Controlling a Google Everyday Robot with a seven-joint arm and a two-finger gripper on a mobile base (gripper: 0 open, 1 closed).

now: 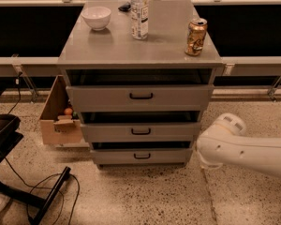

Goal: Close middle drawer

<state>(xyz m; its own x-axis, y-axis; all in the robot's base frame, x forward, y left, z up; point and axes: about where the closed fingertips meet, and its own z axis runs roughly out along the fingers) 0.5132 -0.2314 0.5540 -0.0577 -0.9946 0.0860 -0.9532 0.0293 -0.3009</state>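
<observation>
The grey cabinet [140, 50] has three drawers stacked. The middle drawer [140, 131] has a low grey front with a small black bar handle. It sits about in line with the drawers above and below, with a dark gap over it. My white arm [234, 146] reaches in from the right, and its rounded end sits just beside the cabinet's lower right corner, at middle-drawer height. My gripper is hidden behind or past the arm and does not show.
On the cabinet top stand a white bowl [96, 17], a clear bottle [139, 12] and a drink can [195, 36]. A cardboard box [61, 118] sits left of the cabinet. A black chair base and cables [37, 191] lie at lower left.
</observation>
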